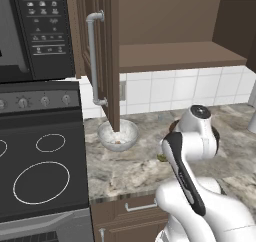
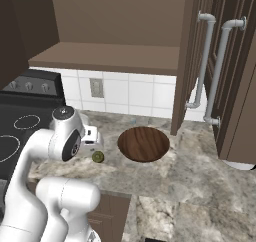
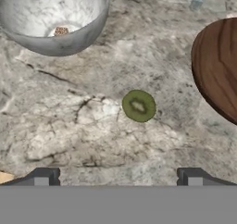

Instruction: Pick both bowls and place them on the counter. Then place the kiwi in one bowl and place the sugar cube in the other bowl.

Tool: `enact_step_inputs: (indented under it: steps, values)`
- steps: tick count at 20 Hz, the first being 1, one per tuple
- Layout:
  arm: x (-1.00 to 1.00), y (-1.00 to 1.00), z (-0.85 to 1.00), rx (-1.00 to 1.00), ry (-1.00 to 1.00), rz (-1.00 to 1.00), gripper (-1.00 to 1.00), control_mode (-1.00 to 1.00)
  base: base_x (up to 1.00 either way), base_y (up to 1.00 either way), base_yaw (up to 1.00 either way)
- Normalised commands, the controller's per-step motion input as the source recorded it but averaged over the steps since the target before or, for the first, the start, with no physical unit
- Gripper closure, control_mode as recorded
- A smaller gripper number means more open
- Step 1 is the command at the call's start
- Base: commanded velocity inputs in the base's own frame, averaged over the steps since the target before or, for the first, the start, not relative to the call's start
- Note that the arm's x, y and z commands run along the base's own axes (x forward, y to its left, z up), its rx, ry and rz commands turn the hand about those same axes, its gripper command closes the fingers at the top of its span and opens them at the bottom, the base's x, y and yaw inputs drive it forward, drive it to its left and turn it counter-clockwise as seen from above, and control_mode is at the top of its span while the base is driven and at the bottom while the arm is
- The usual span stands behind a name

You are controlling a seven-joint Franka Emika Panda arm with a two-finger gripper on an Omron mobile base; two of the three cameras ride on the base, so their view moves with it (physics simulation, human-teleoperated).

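Hand view catches the sugar cube (image 3: 60, 31) inside the marbled bowl (image 3: 55, 19) and the kiwi (image 3: 139, 106) bare on the worktop (image 3: 92, 126) under the wide-open, empty claw (image 3: 118, 177); right base view adds the whole wooden bowl (image 2: 144, 143).

Kitchen, stovetop (image 1: 40, 171), wall cabinets (image 2: 115, 31), stone counter (image 2: 200, 186)

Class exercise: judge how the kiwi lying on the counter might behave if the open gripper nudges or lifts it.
The kiwi looks small and rounded, so it may roll when nudged. It probably weighs little. It lies free on the counter, apart from both bowls, so nothing would stop it.
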Motion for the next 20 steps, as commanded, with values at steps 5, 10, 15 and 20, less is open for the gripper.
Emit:
enact_step_inputs:
  steps: [5, 10, 15, 20]
  values:
    - [0.2, 0.0, -0.27, 0.0, 0.0, 0.0, -1.0, -1.0, 0.0, 0.0, 0.0]
    - [0.32, 0.0, -0.27, 0.0, 0.0, 0.0, -1.0, -1.0, 0.0, 0.0, 0.0]
    - [0.37, 0.0, -0.22, -0.04, 0.01, 0.0, -1.0, -1.0, 0.0, 0.0, 0.0]
    - [0.26, -0.03, -0.14, -0.02, 0.02, 0.0, -1.0, -1.0, 0.0, 0.0, 0.0]
